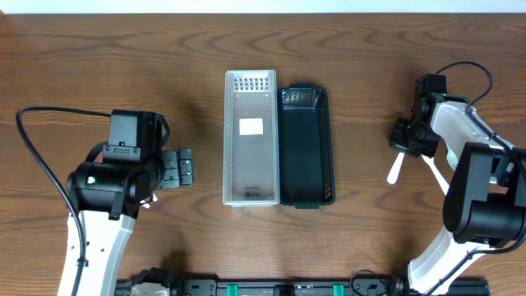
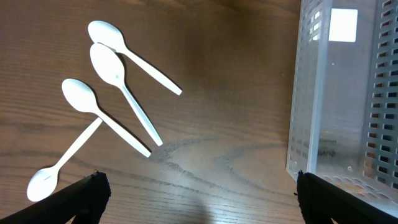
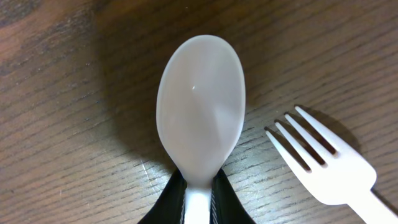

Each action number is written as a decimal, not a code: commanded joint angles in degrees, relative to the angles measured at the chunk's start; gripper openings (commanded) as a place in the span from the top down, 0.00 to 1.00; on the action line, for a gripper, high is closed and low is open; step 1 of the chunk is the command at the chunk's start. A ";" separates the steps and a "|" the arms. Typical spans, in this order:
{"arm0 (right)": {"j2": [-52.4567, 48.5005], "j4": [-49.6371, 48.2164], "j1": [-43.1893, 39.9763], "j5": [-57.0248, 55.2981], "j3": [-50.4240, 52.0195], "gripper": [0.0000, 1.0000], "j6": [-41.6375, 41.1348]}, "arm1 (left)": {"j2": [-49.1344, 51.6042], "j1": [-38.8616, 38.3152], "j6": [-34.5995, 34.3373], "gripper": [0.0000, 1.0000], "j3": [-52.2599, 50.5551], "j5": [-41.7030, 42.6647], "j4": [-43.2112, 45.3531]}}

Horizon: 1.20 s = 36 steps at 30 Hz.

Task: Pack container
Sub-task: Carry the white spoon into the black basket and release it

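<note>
Pinched at its neck by the right gripper, a white spoon sits just beside a white fork, well right of the clear container and black basket, while the left gripper gapes near four spoons

The clear perforated plastic bin sits at the centre of the brown wooden table, and the black perforated plastic bin touches its right side. My left gripper is left of the clear bin, apart from it. Beneath that wrist, four white plastic spoons lie on the table left of the clear bin. The upper two touch near their bowls and the lower two meet at their handles. Well right of both bins, my right gripper pinches a single white plastic spoon by its neck. A white plastic fork lies just beside that spoon, not touching it.
</note>
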<state>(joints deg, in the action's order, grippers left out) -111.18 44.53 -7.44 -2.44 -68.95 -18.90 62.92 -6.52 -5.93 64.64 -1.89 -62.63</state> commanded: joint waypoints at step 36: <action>2.49 4.92 40.26 0.72 -12.52 0.71 -6.47 | -0.02 0.24 0.74 0.02 1.38 -0.09 -0.37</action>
<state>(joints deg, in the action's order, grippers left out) -108.79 49.74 32.21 -1.04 -81.19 -26.20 62.89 -6.52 -5.93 64.64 -1.87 -62.78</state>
